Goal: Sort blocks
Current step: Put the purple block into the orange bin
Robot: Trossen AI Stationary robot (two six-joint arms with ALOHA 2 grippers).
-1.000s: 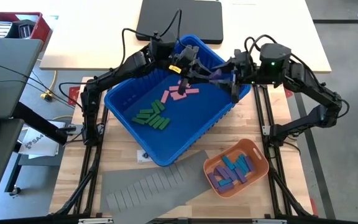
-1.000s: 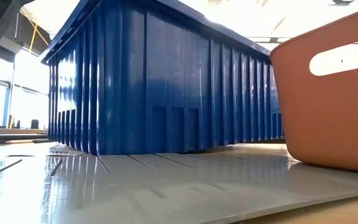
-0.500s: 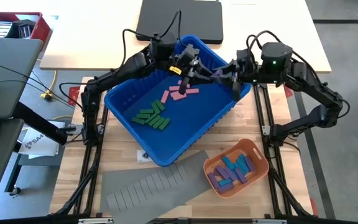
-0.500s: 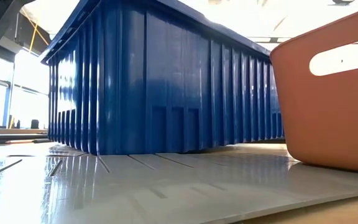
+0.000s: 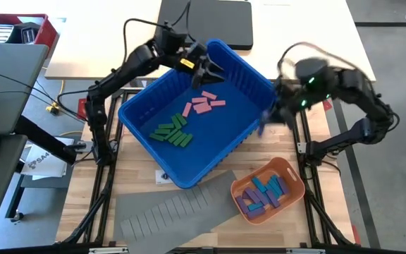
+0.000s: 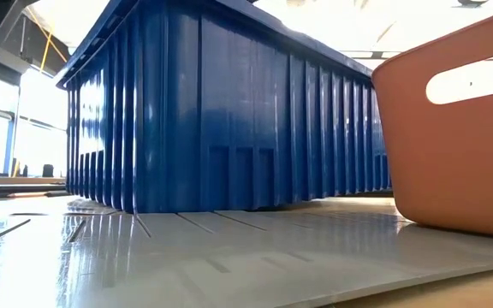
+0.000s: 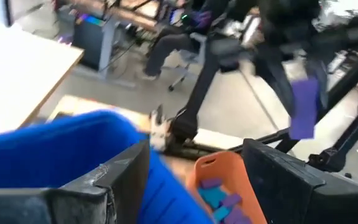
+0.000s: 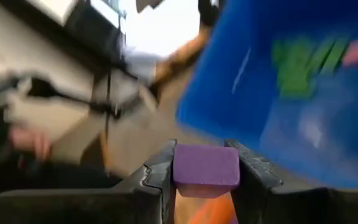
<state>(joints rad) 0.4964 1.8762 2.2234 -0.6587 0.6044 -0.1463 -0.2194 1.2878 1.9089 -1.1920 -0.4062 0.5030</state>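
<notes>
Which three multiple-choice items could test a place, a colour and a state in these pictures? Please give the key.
1. Where do the green blocks lie?
A. in the blue bin
B. in the orange tray
C. on the grey sheet

2. What colour is the block in the right gripper?
A. green
B. pink
C. purple

3. How is the left gripper?
A. shut on a block
B. open, holding nothing
C. hidden

Key: 1 A, they form a pile on the bin's floor; 2 C, a purple block sits between the fingers; 3 B, only a gap shows between its fingers.
</notes>
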